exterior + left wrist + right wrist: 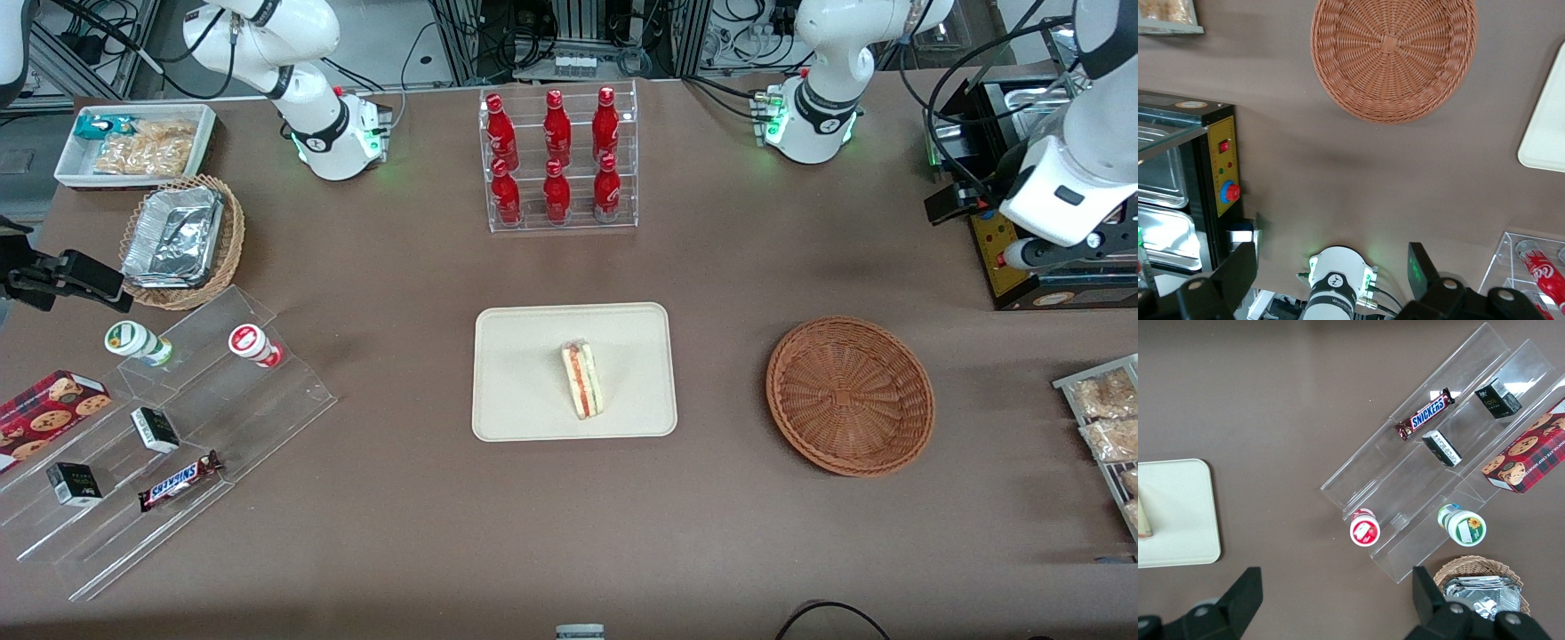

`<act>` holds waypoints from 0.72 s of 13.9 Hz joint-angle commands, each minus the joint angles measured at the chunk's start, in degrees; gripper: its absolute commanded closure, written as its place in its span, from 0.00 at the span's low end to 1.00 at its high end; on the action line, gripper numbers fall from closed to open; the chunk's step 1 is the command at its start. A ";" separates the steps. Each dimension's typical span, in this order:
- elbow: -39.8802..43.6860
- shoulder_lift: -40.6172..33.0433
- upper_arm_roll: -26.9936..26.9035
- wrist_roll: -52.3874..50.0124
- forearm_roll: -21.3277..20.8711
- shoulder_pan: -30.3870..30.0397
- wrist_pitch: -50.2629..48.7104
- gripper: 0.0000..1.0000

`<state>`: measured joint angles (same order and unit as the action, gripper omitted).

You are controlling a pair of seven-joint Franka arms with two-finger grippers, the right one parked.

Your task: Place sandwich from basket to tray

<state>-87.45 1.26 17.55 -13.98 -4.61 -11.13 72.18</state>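
The sandwich [582, 380], a wrapped wedge with red and pale green filling, lies on the cream tray [516, 391] in the middle of the table. The reddish-brown wicker basket [849, 396] stands beside the tray toward the working arm's end, with nothing in it. In the left wrist view the basket [1391, 53] and one edge of the tray [1546, 127] show. My gripper [1331, 267] hangs high above the table near the working arm's base, farther from the front camera than the basket. It is open, with nothing between its black fingers [1238, 273].
A clear rack of red bottles [558, 160] stands farther back than the tray. A black oven box [1022, 267] sits under the working arm, with bagged snacks [1107, 418] nearer the camera. Acrylic steps [160, 427], a foil-tray basket [182, 240] and a white bin [133, 142] fill the parked arm's end.
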 commanded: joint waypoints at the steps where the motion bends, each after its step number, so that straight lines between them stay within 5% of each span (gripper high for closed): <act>1: 0.70 1.03 -0.23 0.80 0.75 0.14 0.68 0.00; 4: 0.35 0.77 -4.79 1.06 1.09 4.80 2.70 0.00; 10: 1.40 1.29 -4.72 0.97 1.18 4.63 2.61 0.00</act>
<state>-87.08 2.20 13.42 -13.67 -4.28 -6.91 74.56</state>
